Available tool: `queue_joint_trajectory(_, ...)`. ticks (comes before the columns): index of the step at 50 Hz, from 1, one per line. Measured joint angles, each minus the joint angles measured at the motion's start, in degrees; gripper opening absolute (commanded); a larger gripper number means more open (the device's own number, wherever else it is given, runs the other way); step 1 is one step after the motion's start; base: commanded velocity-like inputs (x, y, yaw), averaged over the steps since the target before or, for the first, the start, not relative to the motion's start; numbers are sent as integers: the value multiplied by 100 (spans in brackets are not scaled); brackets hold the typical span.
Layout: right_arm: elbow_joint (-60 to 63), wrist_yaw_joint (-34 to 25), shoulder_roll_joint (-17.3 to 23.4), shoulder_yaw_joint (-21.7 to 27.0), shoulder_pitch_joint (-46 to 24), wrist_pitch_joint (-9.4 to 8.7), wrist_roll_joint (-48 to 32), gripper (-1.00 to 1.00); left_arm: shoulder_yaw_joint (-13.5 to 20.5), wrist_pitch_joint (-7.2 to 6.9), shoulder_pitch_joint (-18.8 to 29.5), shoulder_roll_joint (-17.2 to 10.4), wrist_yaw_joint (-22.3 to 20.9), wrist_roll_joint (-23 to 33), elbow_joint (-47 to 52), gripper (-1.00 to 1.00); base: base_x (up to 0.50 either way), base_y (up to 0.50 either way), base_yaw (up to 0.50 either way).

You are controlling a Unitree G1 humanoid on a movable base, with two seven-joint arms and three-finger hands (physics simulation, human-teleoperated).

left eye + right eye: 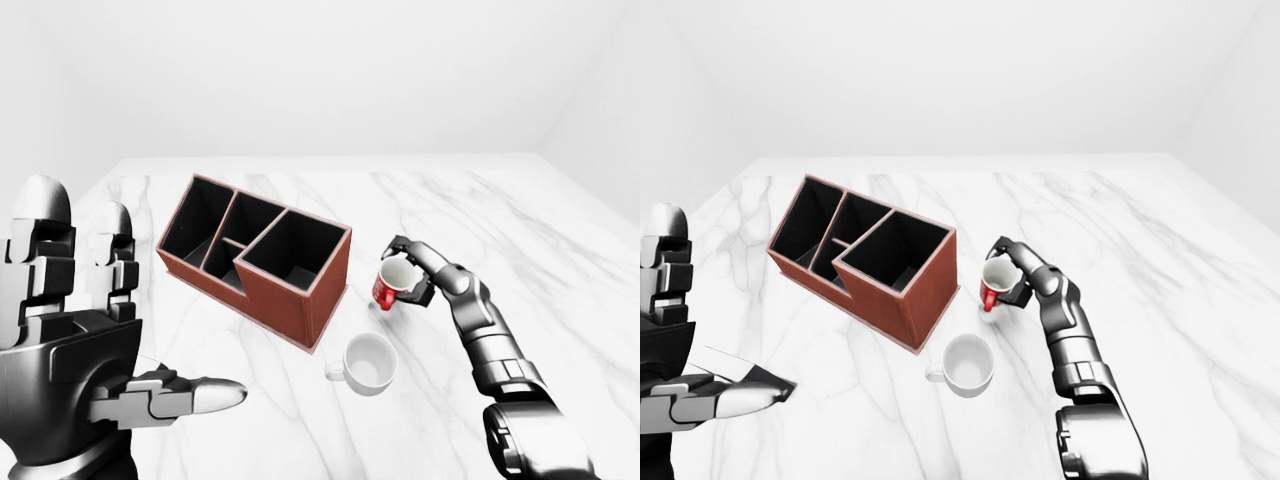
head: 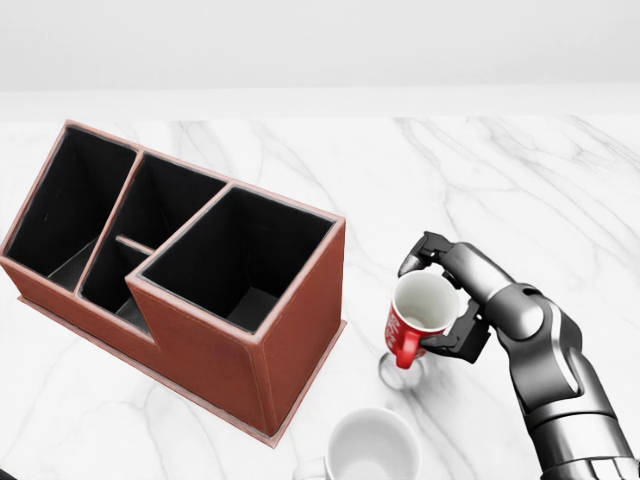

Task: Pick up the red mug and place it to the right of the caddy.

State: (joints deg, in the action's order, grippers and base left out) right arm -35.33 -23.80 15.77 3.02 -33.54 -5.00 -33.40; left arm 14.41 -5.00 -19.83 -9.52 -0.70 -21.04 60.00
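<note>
The red mug (image 2: 413, 318), white inside with its handle toward the bottom of the head view, hangs just above the marble table (image 2: 520, 170), tilted slightly, with a small shadow under it. My right hand (image 2: 445, 298) is shut on the red mug, fingers wrapped around its rim and side. It is to the right of the brown caddy (image 2: 175, 270), a leather-look box with several dark compartments. My left hand (image 1: 90, 345) is raised at the left of the left-eye view, fingers spread open and holding nothing.
A white mug (image 2: 370, 448) stands on the table below the red mug, near the caddy's right corner. A white wall (image 1: 320, 80) rises beyond the table's upper edge.
</note>
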Motion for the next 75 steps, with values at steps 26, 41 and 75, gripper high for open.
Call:
queue_joint_trajectory(26, -561, 309, -193, -106, -32, 0, -64, -100, -28, 0, -113, -322, 296, -275, -1, 100, 0, 0, 0)
queue_joint_trajectory(41, -1176, 641, -311, -196, -219, 0, -11, -100, -21, 0, -115, -373, 346, -329, -1, 100, 0, 0, 0)
queue_joint_trajectory(75, -2236, 1329, -418, -284, -557, -1, 216, -100, -36, 0, -190, -534, 471, -465, 0, 100, 0, 0, 0)
